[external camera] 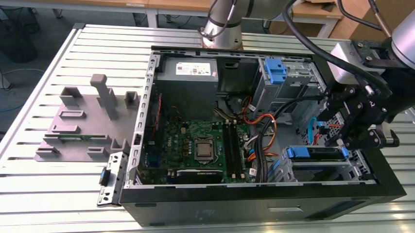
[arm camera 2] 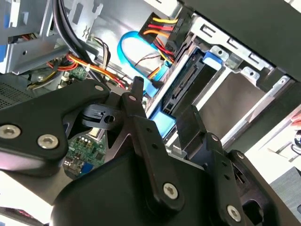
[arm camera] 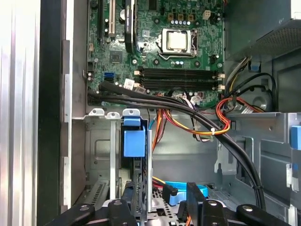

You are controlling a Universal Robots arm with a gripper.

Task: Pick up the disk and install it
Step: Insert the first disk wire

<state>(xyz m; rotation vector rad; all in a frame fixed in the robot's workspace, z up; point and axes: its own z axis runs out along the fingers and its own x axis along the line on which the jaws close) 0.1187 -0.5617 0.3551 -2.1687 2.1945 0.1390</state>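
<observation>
1. Disk (arm camera: pixel 134 142), a flat silver-grey metal drive framed by a smooth blue plastic caddy, stands on edge in a slot of the grey sheet-metal drive cage (arm camera: pixel 96 155). That is at the exterior view's right end of the case, directly under my matte black claw (arm camera: pixel 163 188).
2. I read the claw as released. Its two bolted fingers stand apart and clamp nothing, and in the second wrist view the caddy's blue end shows between them.
3. The nearest hazard, in my judgement, is the glossy blue ribbon cable (arm camera 2: pixel 123 44), which arches just beside the fingers. A black plug with red and yellow wires (arm camera 2: pixel 164 23) sits near the disk's connector edge. A finger hooking either one could tug a connector loose.
4. The caddy plastic looks slick and its end tabs look thin and springy. A grip on a tab alone might flex or slip. A tilted disk would likely bind on the cage's hard stamped rails.
5. Further out, thick rubbery black cables (arm camera: pixel 188 110) sweep between the cage and the green circuit board (arm camera: pixel 155 47). The wrist could drag on them.
6. The black steel computer case (external camera: pixel 259 206) rests on a ribbed aluminium worktop (external camera: pixel 65 194). I cannot see what holds it down, so a jam might shift the whole case.
</observation>
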